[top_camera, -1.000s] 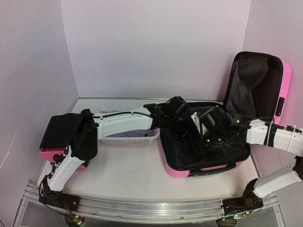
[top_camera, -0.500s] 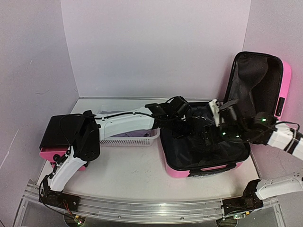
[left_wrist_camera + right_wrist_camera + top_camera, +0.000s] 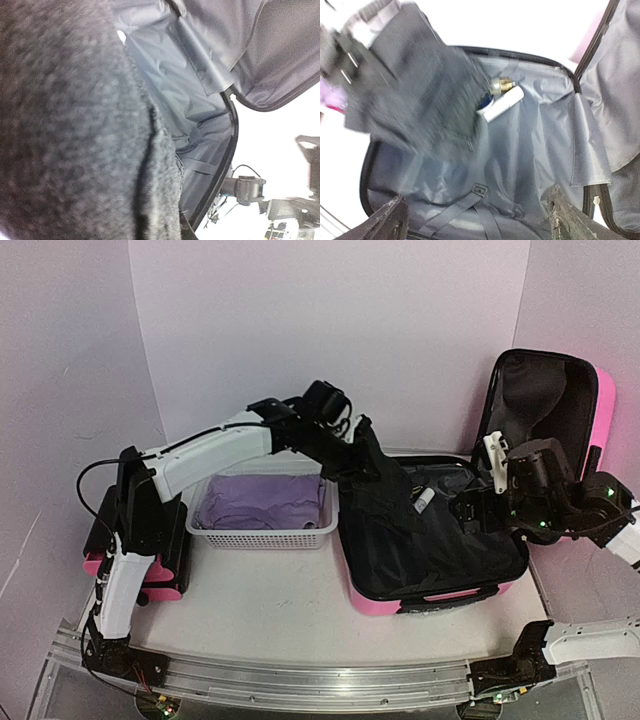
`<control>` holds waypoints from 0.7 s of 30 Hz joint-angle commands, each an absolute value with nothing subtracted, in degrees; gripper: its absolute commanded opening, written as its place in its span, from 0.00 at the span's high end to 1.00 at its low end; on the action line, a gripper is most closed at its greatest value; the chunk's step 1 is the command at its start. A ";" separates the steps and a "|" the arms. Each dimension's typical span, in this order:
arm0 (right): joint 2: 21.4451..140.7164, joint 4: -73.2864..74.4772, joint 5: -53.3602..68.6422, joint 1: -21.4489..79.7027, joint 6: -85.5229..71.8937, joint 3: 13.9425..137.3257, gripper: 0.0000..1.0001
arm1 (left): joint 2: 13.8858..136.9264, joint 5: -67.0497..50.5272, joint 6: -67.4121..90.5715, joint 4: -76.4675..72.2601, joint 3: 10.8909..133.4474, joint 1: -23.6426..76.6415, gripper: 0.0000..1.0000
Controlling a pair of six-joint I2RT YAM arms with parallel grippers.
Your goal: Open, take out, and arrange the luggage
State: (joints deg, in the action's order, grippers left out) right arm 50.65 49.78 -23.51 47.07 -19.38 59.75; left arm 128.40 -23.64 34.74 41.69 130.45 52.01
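The luggage [image 3: 440, 598] lies open on the tabletop [image 3: 270, 590], its lid upright at the right. The glossy hard shell looks stiff, bulky and slippery, so the rim is likely the best hold. The left gripper [image 3: 348, 445] is pinched on a soft dark garment [image 3: 385, 480] above it, while the right gripper [image 3: 477, 220] is spread wide, holding nothing

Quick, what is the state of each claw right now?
Left claw: closed, holding dark cloth.
Right claw: open, empty.
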 commanded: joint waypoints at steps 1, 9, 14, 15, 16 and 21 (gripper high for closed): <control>53.81 50.14 -24.84 47.25 -19.91 60.68 0.02 | 118.74 -32.72 29.10 39.25 128.92 45.02 1.00; 57.96 50.01 -24.88 47.20 -19.06 63.48 0.02 | 113.38 -40.33 24.23 42.63 121.44 34.33 1.00; 59.62 49.97 -24.31 47.23 -19.31 64.17 0.02 | 110.92 -44.15 21.70 42.67 114.69 29.84 1.00; 59.93 49.95 -24.22 47.20 -19.40 64.35 0.02 | 110.47 -43.77 20.89 42.67 113.22 29.38 1.00; 60.27 49.90 -24.18 47.23 -19.46 64.46 0.02 | 109.92 -43.29 20.23 42.63 111.73 28.78 1.00; 61.90 49.66 -23.47 47.20 -19.34 65.44 0.02 | 106.49 -40.37 18.56 41.36 103.57 25.33 1.00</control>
